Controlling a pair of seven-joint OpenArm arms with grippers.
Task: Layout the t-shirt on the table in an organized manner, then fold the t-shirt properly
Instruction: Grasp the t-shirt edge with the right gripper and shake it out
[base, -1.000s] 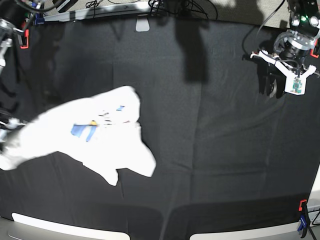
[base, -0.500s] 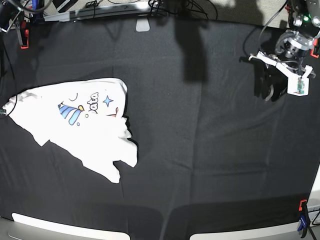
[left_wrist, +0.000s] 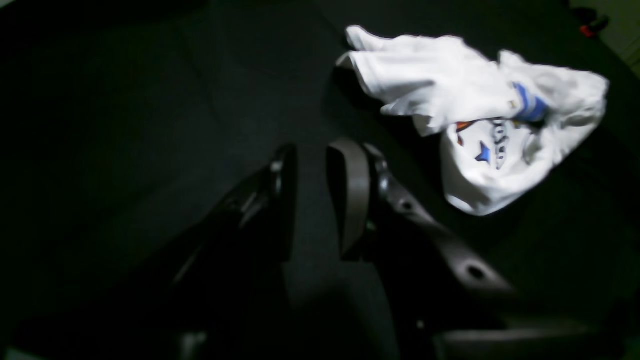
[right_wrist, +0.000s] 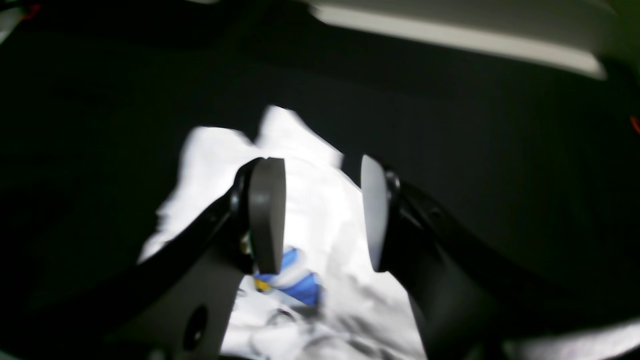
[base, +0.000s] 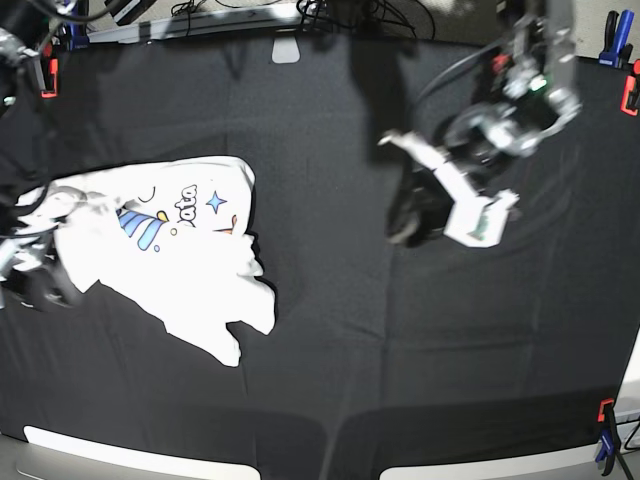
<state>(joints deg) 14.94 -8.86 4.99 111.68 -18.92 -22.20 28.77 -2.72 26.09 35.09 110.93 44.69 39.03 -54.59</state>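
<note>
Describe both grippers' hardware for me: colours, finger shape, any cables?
Left gripper: black, with flat, upright grey finger pads; in the base view its wrist carries white brackets, a white box and a dark cable. Right gripper: the same black build, with grey rectangular pads.

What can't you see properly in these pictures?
- Base view: the right gripper is a blur at the picture's edge.
- Right wrist view: the t-shirt is blurred, its print unreadable, partly behind the fingers.
- Left wrist view: the left gripper is dark against the table.
</note>
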